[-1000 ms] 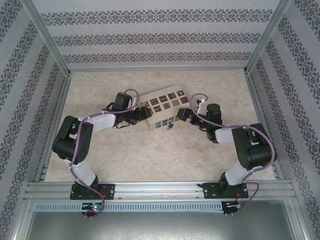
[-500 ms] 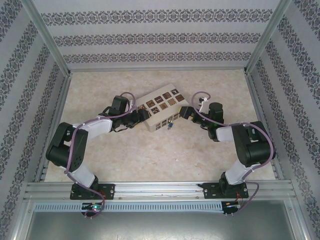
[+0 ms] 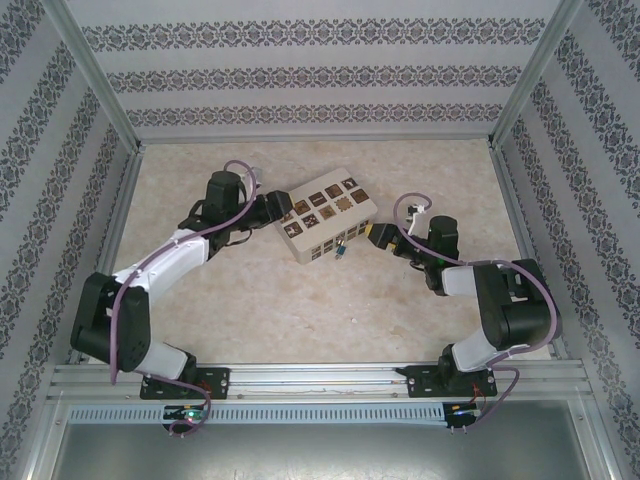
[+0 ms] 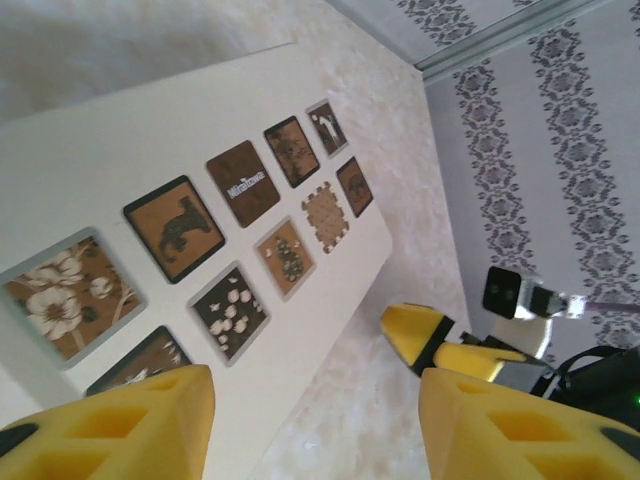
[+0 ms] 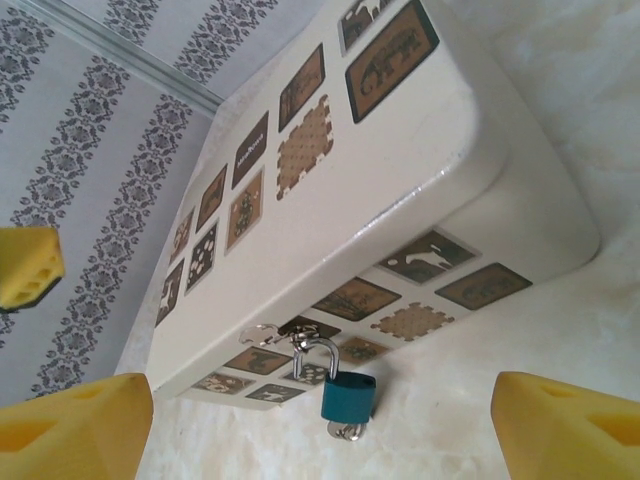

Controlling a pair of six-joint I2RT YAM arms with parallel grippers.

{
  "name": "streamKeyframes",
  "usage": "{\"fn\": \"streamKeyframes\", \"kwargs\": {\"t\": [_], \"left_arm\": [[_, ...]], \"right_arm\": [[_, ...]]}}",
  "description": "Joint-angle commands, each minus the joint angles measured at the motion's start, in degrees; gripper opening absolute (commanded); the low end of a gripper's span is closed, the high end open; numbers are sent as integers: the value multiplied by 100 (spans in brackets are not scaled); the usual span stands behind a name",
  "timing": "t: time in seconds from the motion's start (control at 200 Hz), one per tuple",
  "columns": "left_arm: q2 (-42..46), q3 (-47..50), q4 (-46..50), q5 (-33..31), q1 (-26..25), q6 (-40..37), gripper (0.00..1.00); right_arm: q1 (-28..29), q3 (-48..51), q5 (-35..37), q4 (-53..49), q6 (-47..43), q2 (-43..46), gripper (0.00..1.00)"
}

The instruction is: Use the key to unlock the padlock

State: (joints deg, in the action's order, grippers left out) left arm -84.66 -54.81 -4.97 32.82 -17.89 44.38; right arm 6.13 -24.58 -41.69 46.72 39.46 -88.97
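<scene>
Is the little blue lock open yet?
The unlocking looks done: the tiny blue padlock with the silvery shackle hangs open on the latch of the cream box with brown patterned squares. In hand: nothing; the left end effector and right end effector are open near the box. Left: nothing to unlock; the shackle is already free on one side.

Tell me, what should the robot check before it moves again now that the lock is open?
1. Padlock on the box latch: ok.
2. Right hand open and facing the padlock: ok.
3. Key in a hand: not needed now, both hands are empty.
4. Where the key is: cannot tell; a silvery bit sits under the padlock.
5. Left hand holding the box steady: not needed now, it is open at the box's corner.
</scene>
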Motion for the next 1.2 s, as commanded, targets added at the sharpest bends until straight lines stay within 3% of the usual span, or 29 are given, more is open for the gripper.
{"fn": "streamKeyframes", "kwargs": {"t": [0.0,0.43,0.799,1.194], "left_arm": [[-413,-331,-281,352,-203,146,52],[-1738,-1247,554,509,-481,-222,39],[-1989,-1147,782,383,-479,-408,38],[-1981,-1054,618,409,-483,-338,38]], "right_arm": [[160,-5,-180,280,-13,-164,86],[840,-274,107,1124,288,-1240,71],[952,-371,194,1554,403,-1699,49],[1004,-522,185,1889,466,-1999,39]]}}
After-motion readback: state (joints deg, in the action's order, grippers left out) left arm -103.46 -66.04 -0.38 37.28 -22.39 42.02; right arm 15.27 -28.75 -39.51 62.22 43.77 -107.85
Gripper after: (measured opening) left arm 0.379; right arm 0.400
